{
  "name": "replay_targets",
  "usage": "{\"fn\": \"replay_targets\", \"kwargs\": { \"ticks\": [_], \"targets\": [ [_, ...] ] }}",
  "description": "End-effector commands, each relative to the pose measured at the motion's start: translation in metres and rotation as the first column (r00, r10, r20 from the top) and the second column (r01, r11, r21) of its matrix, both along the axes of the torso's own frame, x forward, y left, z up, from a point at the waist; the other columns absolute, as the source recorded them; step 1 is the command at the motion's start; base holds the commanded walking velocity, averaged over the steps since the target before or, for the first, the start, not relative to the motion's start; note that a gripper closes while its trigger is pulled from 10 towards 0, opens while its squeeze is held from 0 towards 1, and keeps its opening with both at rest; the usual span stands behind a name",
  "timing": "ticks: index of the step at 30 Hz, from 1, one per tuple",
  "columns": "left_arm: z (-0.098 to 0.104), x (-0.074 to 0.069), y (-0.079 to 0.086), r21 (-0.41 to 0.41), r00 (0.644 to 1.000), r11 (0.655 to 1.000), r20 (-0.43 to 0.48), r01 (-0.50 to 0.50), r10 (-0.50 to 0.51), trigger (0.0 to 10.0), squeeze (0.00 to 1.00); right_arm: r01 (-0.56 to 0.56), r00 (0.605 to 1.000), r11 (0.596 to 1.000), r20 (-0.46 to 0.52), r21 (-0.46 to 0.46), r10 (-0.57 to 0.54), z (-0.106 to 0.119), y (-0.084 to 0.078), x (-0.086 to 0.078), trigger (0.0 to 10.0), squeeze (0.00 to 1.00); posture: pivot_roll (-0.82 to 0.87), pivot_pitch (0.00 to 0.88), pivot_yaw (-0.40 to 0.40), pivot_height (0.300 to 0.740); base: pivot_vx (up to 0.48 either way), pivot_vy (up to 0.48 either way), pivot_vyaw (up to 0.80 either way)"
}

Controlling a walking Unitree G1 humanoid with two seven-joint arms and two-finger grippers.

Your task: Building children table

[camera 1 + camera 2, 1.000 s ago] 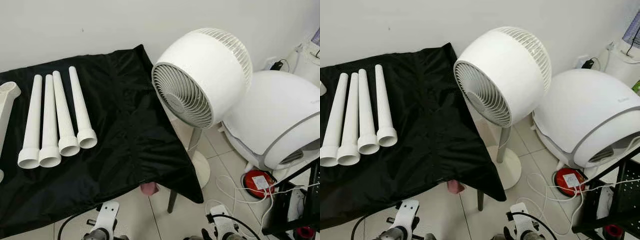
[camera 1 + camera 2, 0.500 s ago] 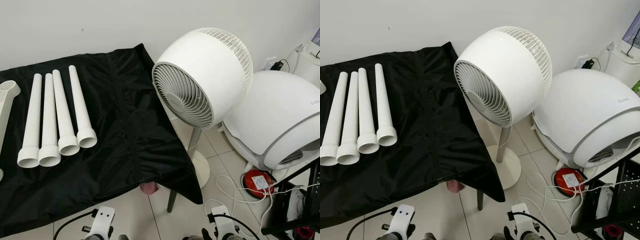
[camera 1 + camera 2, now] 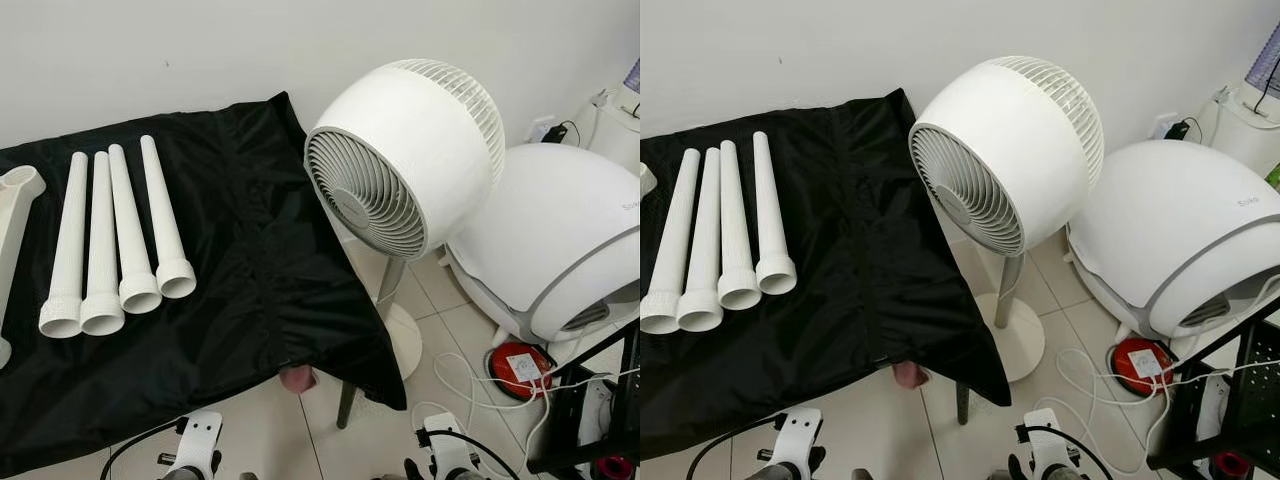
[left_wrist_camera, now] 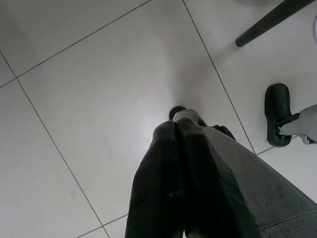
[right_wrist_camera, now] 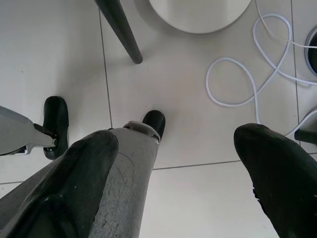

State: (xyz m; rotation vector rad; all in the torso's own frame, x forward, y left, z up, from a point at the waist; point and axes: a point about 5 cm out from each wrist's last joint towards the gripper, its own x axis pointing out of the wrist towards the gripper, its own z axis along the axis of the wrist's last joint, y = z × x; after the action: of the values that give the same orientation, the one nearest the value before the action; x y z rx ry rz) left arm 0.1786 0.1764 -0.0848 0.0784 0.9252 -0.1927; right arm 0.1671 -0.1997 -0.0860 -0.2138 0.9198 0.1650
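Four white legs [image 3: 112, 235] lie side by side on a black cloth [image 3: 250, 260] that covers the table, over on the left, their wide ends pointing toward the near edge and their thin ends toward the wall [image 3: 200, 45]. They touch or nearly touch one another only at their wide ends. At the far left edge of the cloth lies another white part [image 3: 14, 215] (only its rounded end and a bit of its body can be seen). The cloth hangs over the table's right edge, and a small pink thing [image 3: 297, 378] peeks out under its near corner, beside a dark table leg [image 3: 346, 402].

Right of the table stands a white fan [image 3: 400, 155] on a thin post with a round base [image 3: 402, 338], its grille facing the left and near side. Behind it on the right sits a large white domed appliance [image 3: 565, 235]. On the tiled floor [image 3: 270, 420] near it are a red disc [image 3: 518, 365] and loops of white cable [image 3: 470, 390].

Both arms hang low by the near edge, well apart from the legs. The left gripper [image 4: 179, 130] points down at the floor with its two fingers pressed together, holding nothing. The right gripper [image 5: 173, 144] also points at the floor, its fingers [image 5: 275, 173] spread wide apart and empty, above the cable and the fan's base.
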Motion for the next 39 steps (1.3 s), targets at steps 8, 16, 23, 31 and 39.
{"fn": "replay_targets", "kwargs": {
  "ticks": [8,16,23,31,39],
  "targets": [
    [-0.007,-0.012,-0.001,0.043,0.998,0.999,-0.056,-0.011,0.013,10.0,0.0,-0.002,0.996,1.0,-0.09,-0.019,0.001,-0.011,0.003,-0.022,10.0,0.0,-0.13,0.022,0.099,0.74,0.0,0.0,0.0],
    [-0.007,-0.013,0.0,0.042,0.997,0.999,-0.066,-0.028,0.031,10.0,0.0,0.001,0.996,1.0,-0.092,-0.022,-0.003,-0.011,0.006,-0.021,10.0,0.0,-0.13,0.024,0.106,0.74,0.0,0.135,0.0],
    [-0.009,-0.016,0.001,0.05,0.996,0.998,-0.081,-0.03,0.034,10.0,0.0,-0.011,0.995,0.999,-0.101,-0.035,0.007,-0.012,0.008,-0.022,10.0,0.0,-0.12,0.03,0.107,0.74,0.0,0.406,0.0],
    [-0.011,-0.02,0.001,0.051,0.995,0.998,-0.093,-0.034,0.038,10.0,0.0,-0.029,0.993,0.998,-0.114,-0.056,0.022,-0.013,0.003,-0.026,10.0,0.0,-0.12,0.036,0.102,0.74,0.0,0.402,0.0],
    [-0.011,-0.021,0.0,0.049,0.995,0.998,-0.096,-0.035,0.04,10.0,0.0,-0.047,0.991,0.996,-0.127,-0.073,0.038,-0.013,-0.001,-0.028,10.0,0.0,-0.12,0.037,0.098,0.74,0.0,0.387,0.53]
  ]
}}
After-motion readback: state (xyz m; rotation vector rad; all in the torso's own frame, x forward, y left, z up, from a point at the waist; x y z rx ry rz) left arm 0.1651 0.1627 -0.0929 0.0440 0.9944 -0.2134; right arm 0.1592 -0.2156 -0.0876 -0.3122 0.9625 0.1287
